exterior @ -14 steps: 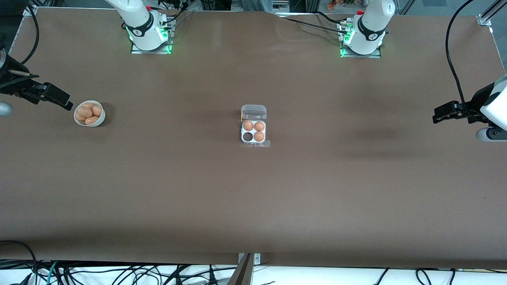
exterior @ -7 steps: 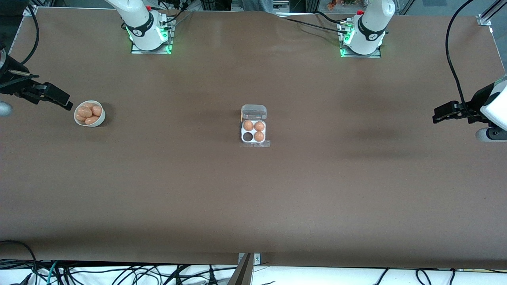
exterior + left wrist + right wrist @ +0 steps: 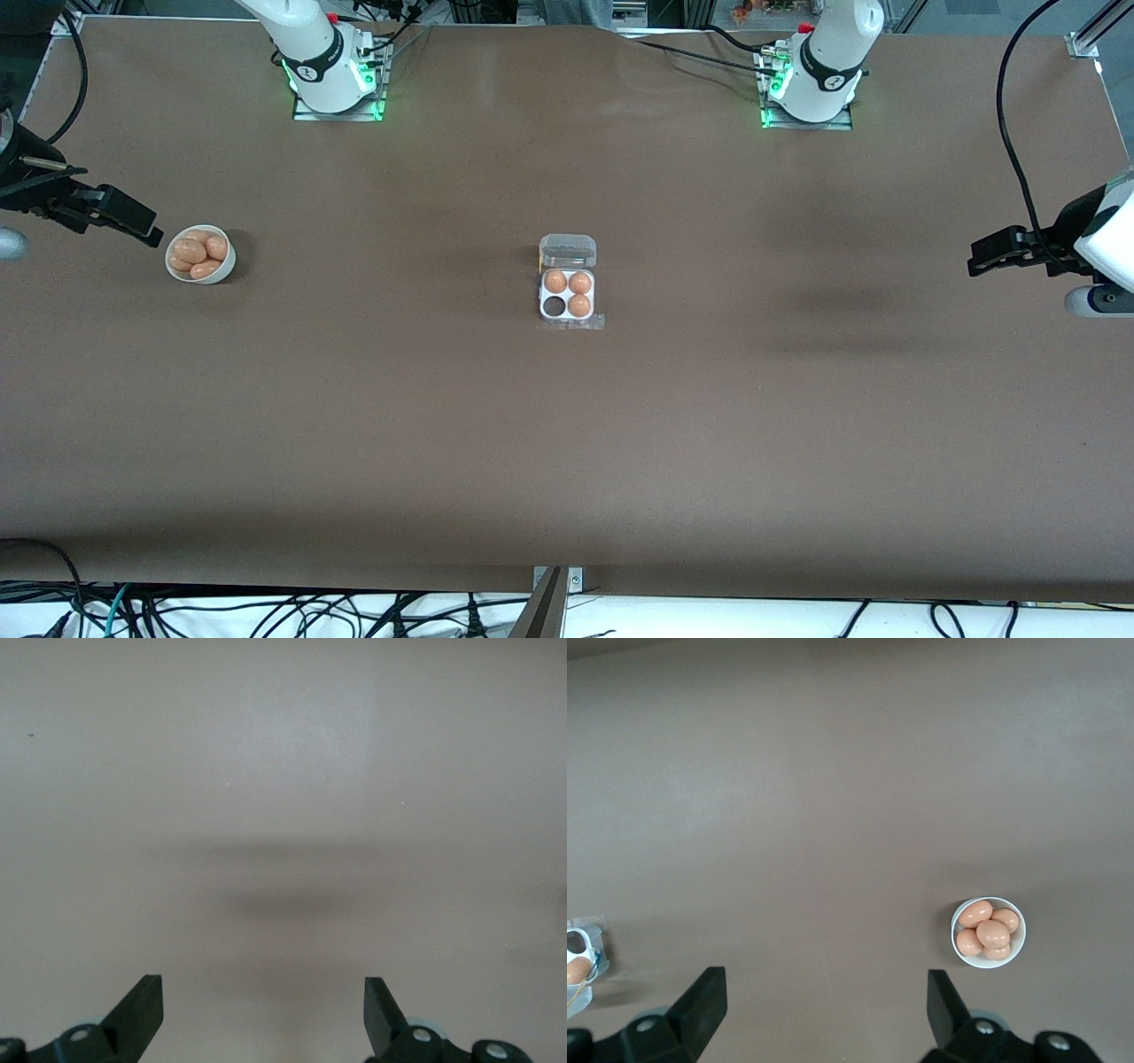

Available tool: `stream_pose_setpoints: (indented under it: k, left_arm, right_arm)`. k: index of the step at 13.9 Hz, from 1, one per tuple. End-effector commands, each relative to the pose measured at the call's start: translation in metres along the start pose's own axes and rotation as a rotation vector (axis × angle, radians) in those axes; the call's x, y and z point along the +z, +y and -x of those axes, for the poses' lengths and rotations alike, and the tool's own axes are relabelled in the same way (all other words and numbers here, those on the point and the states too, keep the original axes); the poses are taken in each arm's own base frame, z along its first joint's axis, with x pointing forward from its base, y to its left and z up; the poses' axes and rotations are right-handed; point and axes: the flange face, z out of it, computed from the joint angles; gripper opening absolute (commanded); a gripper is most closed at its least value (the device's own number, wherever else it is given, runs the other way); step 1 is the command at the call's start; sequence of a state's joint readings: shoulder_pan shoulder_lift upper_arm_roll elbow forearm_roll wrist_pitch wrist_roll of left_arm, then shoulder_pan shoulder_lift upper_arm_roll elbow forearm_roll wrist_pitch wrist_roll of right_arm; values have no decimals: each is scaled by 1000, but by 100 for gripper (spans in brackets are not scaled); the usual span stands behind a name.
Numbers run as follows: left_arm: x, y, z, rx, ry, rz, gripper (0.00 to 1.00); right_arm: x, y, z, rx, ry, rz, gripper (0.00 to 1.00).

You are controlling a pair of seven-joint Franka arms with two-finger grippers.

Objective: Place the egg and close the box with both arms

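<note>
Clear plastic marks the box (image 3: 568, 292) at the middle of the brown table (image 3: 567, 443), its transparent lid (image 3: 568, 251) thrown back toward the robots' bases and its whitish tray showing three brown eggs and one dark empty cell (image 3: 555, 307), the one nearer the front camera on the right arm's side. Spare eggs (image 3: 198, 252) lie heaped in a round white bowl (image 3: 223, 265) toward the right arm's end of the table, well apart from the box. The right gripper (image 3: 149, 232) hangs just beside that bowl with its fingers spread wide and nothing between them; its wrist view shows the bowl (image 3: 989, 933) ahead of the fingers. The left gripper (image 3: 974, 261) waits over bare table at the left arm's end, fingers likewise apart and empty. The step in hand looks like the first reach for an egg, and doing it well probably means coming straight down over the topmost egg, closing gently across its short width so the shell neither cracks nor rolls, and lifting clear of the rim before crossing to the empty cell. Nothing lies between bowl and box; the raised lid and the three seated eggs are the things to avoid nudging on arrival.
</note>
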State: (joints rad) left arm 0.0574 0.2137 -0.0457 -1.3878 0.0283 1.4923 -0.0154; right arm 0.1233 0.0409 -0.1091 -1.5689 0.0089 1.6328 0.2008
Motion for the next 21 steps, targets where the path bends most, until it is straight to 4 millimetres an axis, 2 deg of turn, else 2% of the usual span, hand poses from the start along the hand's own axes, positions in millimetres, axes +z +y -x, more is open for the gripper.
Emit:
stream_pose_setpoints:
  k: [1, 13, 17, 21]
  left_arm:
    - [-7, 1, 0, 8, 4, -4, 100]
    - [-6, -2, 0, 5, 2, -2, 100]
    - [-6, -2, 0, 3, 0, -2, 100]
    - [-6, -1, 0, 3, 2, -2, 100]
  right_arm:
    - [-4, 0, 2, -1, 1, -3, 100]
    - [-2, 1, 1, -1, -2, 0, 100]
    - [4, 4, -2, -4, -13, 3, 100]
    - [30, 3, -10, -94, -61, 12, 100]
